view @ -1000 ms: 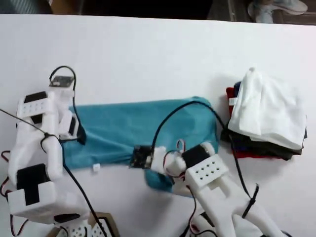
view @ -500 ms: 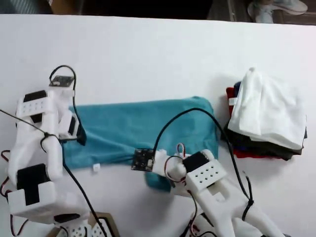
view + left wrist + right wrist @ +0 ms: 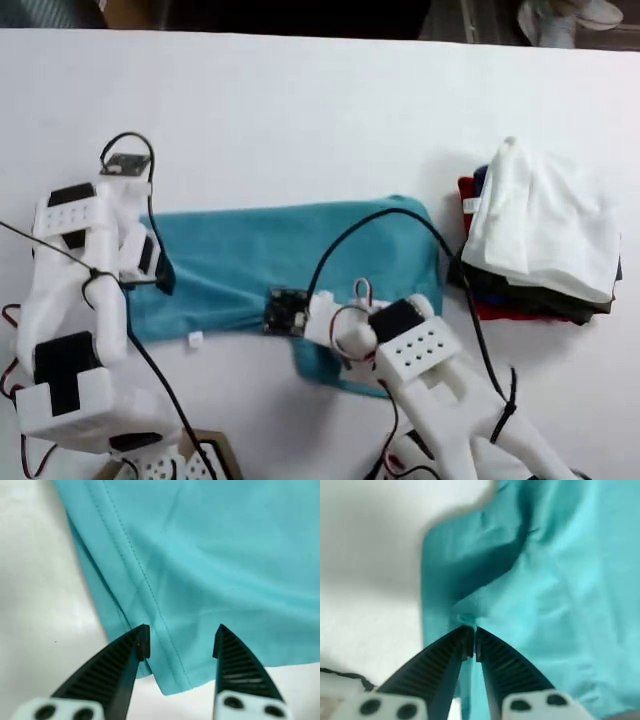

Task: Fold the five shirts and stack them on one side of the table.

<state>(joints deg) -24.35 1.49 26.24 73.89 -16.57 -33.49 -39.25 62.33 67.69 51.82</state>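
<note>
- The teal shirt (image 3: 260, 250) lies flat on the white table (image 3: 300, 110) as 1 long band. It runs from the left arm across to just short of the stack of folded shirts (image 3: 520, 290).
- The stack sits at the right side of the table, near the shirt's right end. A white shirt (image 3: 545, 225) lies on top, with dark and red layers showing beneath it.
- The left gripper (image 3: 181, 639) is released. Its 2 black fingers stand spread apart above a corner of the teal shirt, 1 on each side of the stitched hem. No fabric lies between them.
- From the high view, the left arm stands at the shirt's left end, with its wrist over the fabric edge.
- The right gripper (image 3: 470, 641) is clenched. Its fingertips meet on a raised fold of the teal shirt, where the fabric bunches along the shirt's near edge.
- From the high view, the right arm reaches in from the near side of the table. The cloth below its wrist is rumpled and pulled toward the table's near edge.
- A black cable (image 3: 400, 212) from the right arm arcs over the right half of the teal shirt.
</note>
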